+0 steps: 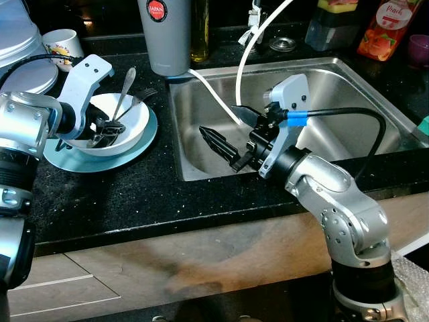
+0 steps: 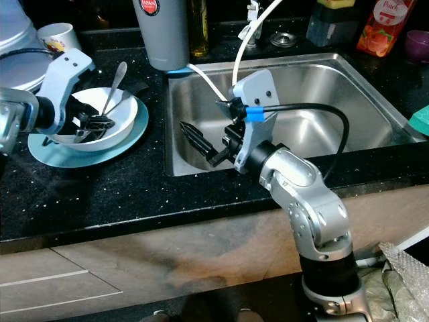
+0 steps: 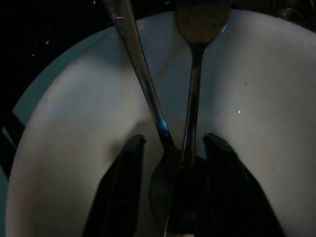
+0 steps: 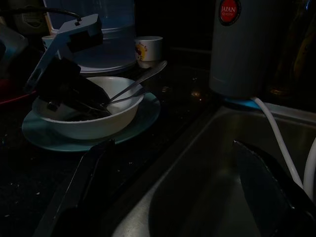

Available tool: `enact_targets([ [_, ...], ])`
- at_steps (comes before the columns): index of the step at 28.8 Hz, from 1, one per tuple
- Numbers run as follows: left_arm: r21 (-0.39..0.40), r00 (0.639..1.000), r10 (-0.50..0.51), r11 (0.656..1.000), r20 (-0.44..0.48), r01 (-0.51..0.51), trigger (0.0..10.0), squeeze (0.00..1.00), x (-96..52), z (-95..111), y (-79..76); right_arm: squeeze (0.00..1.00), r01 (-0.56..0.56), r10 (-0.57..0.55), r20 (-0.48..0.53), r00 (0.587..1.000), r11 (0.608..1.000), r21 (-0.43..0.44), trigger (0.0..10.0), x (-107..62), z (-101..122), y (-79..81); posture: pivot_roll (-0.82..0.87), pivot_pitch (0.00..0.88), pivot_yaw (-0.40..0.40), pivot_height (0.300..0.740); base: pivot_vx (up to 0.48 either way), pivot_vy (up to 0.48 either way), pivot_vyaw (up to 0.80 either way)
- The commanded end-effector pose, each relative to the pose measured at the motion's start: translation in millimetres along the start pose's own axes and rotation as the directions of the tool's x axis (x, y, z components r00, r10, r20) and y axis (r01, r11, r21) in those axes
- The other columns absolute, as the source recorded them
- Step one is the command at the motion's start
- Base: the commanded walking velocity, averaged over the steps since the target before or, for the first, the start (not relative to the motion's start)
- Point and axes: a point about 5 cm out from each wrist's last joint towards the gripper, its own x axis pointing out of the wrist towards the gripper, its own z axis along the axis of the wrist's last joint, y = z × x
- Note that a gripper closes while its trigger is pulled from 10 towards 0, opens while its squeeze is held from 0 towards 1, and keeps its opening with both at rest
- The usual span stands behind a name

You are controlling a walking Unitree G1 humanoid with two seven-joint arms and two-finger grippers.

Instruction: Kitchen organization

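A white bowl (image 1: 137,124) sits on a light blue plate (image 1: 74,163) on the black counter, left of the sink. A spoon (image 1: 125,90) and a fork (image 1: 142,96) lean in the bowl, the spoon's handle and the fork's tines pointing away. My left gripper (image 1: 104,131) reaches down into the bowl. In the left wrist view its two fingers (image 3: 123,177) stand open on either side of the spoon (image 3: 143,84) and fork (image 3: 195,74), with small gaps. My right gripper (image 1: 219,119) hangs wide open over the left part of the steel sink (image 1: 335,87), holding nothing.
A grey tumbler with a red label (image 1: 164,33) stands behind the bowl at the sink's corner. White hoses (image 1: 248,54) run into the sink. A mug (image 1: 64,47) and stacked dishes (image 1: 20,47) sit at the far left. Bottles and a juice carton (image 1: 389,27) line the back.
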Motion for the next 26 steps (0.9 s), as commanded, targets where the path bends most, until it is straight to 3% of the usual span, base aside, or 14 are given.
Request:
enact_targets([
  [1,-0.002,1.0,0.003,1.0,-0.016,-0.003,0.0,0.0,1.8,-2.1,-0.1,0.0,-0.001,0.001,-0.002,1.0,1.0,0.014,10.0,-0.3,-0.7,-0.5,-0.02,0.118,0.005,0.74,0.0,0.0,0.0],
  [11,0.016,0.999,0.054,0.998,0.0,-0.054,0.0,0.0,-5.4,2.7,8.9,0.0,0.001,-0.001,0.0,1.0,1.0,0.011,10.0,-0.2,-0.3,-1.1,-0.02,0.117,0.004,0.74,0.0,0.0,0.0],
  [21,0.05,0.992,0.127,0.991,0.005,-0.127,0.0,0.0,-21.7,6.8,22.6,0.0,-0.001,0.001,0.004,1.0,1.0,0.008,10.0,-0.6,0.4,-1.0,-0.02,0.115,0.004,0.74,0.0,0.0,0.0],
  [23,0.043,0.99,0.131,0.99,0.054,-0.133,0.0,0.0,-32.0,15.5,25.4,0.0,-0.002,0.002,0.006,1.0,1.0,0.006,10.0,-0.9,0.7,-0.6,-0.02,0.104,0.001,0.74,0.0,0.0,0.0],
  [26,0.032,0.991,0.109,0.993,0.081,-0.112,0.0,0.0,-34.9,20.3,23.7,0.0,-0.004,0.004,0.006,1.0,1.0,0.006,10.0,-0.9,0.7,-0.6,-0.02,0.102,0.0,0.74,0.0,0.0,0.0],
])
